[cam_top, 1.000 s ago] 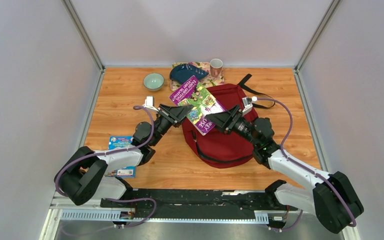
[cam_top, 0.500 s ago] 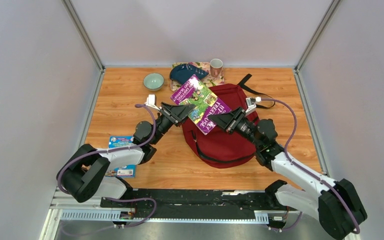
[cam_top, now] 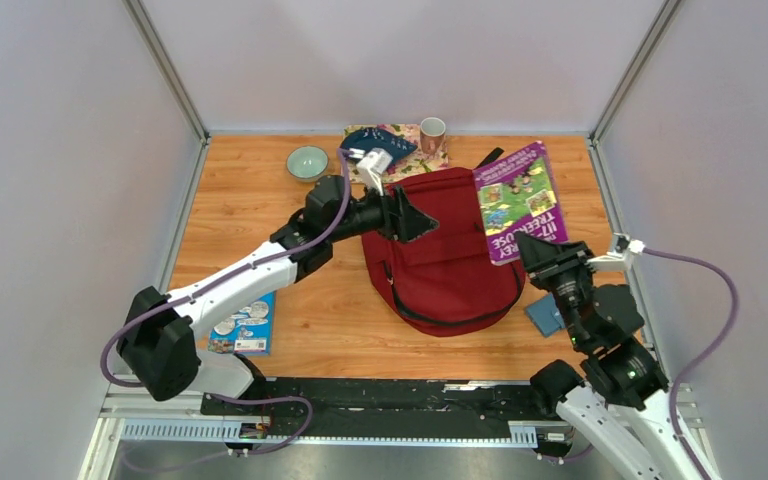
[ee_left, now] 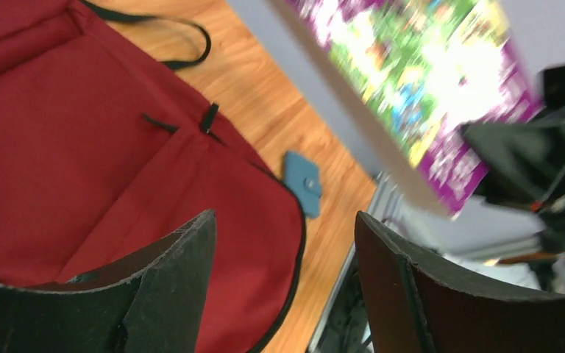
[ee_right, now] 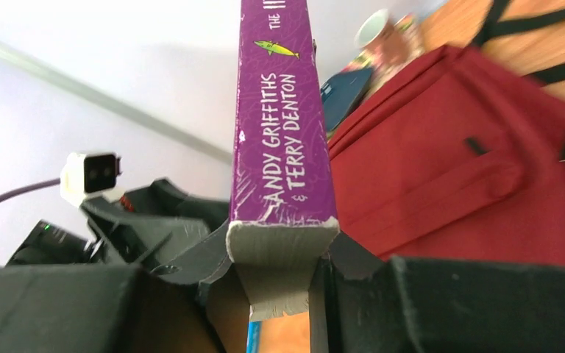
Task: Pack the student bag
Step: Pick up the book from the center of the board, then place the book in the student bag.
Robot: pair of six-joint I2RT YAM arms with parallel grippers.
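wooden table (cam_top: 240,200), student bag (cam_top: 440,260), purple book (ee_right: 283,110) "andy griffiths & terry denton"

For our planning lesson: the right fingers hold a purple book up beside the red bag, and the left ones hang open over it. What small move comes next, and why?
Probably lower the left fingers onto the top edge of the student bag and pinch it open. The bag lies flat with no opening showing, so the purple book in the right fingers has nowhere to go.

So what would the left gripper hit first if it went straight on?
That's unclear: the left gripper, open, aims across the red backpack from high above it, and what lies first in its path can't be told.
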